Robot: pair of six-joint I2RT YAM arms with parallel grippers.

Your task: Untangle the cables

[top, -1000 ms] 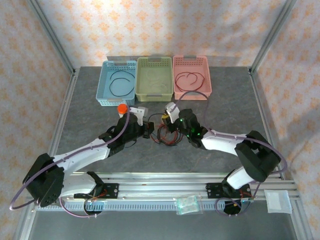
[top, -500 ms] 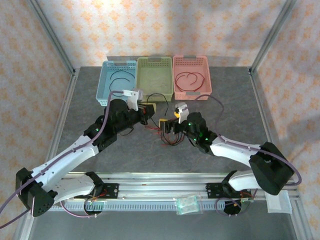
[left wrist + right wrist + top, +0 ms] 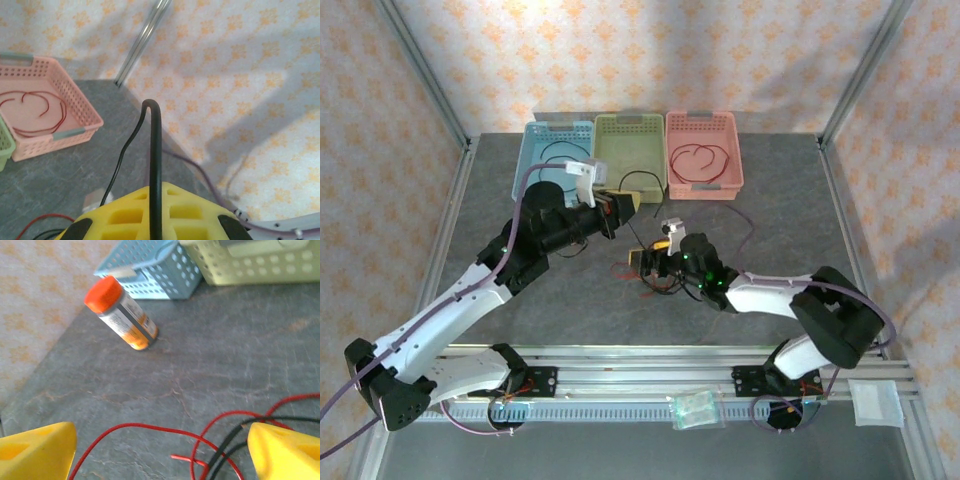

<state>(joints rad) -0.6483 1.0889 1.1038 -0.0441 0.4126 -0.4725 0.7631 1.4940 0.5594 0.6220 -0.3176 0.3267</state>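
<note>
- L wrist view: left claw (image 3: 156,202) is clamped shut on a black cable (image 3: 155,160). The cable stands up from between the yellow fingers (image 3: 190,215), bends over at the top, and a thinner run drops back down on the left.
- Same view, far left: pink basket (image 3: 82,112) sits on the grey table (image 3: 60,180) w/ a red cable (image 3: 64,114) looped inside it. A bit of red and black wire shows at the bottom left corner.
- R wrist view: right claw (image 3: 160,450) is spread wide, one yellow fingertip at each bottom corner, gripping nothing.
- Same view: tangle of cables (image 3: 150,428), red and black strands, lies on the table between and just beyond the fingertips.
- Same view, farther off: an orange-capped bottle (image 3: 121,314) stands upright, near the blue basket (image 3: 150,270). Green basket (image 3: 260,262) is to the blue one's right.
- Top view: three baskets in a row at the far edge, blue left, green mid, pink right.
- Top view: left claw (image 3: 623,203) is raised just near of the green basket. Right claw (image 3: 648,260) is low over the tangle (image 3: 660,280) at mid table, near of the left claw.
</note>
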